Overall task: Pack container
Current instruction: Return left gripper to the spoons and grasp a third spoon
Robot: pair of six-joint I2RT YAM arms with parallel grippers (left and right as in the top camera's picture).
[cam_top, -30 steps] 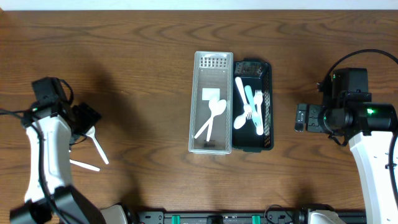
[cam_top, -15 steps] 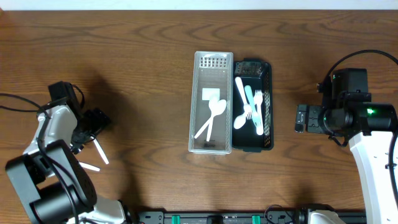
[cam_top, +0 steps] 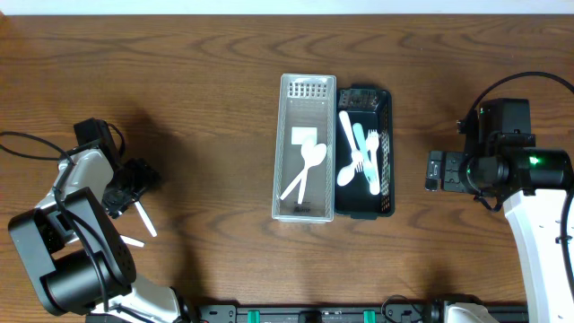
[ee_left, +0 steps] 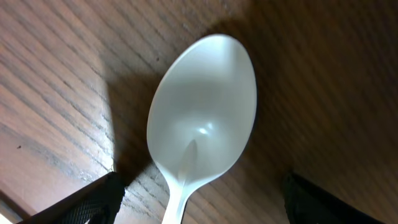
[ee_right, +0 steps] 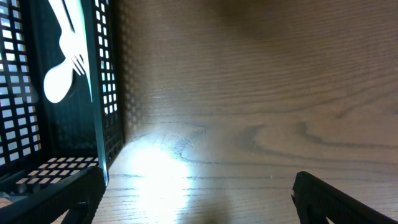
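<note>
Left tool (ee_left: 200,202) spread over spoon (ee_left: 203,121); clear container (cam_top: 277,148) label (cam_top: 303,136) illegible.

The brown wood-grain desk (cam_top: 206,108) carries two trays side by side at the centre of the frame: a clear container (cam_top: 321,190) and, touching its right side, a black mesh basket (cam_top: 387,152). At the lower left two white plastic pieces lie directly on the wood — a spoon (cam_top: 143,220), and just below it a second utensil (cam_top: 128,240) too small to identify.
</note>
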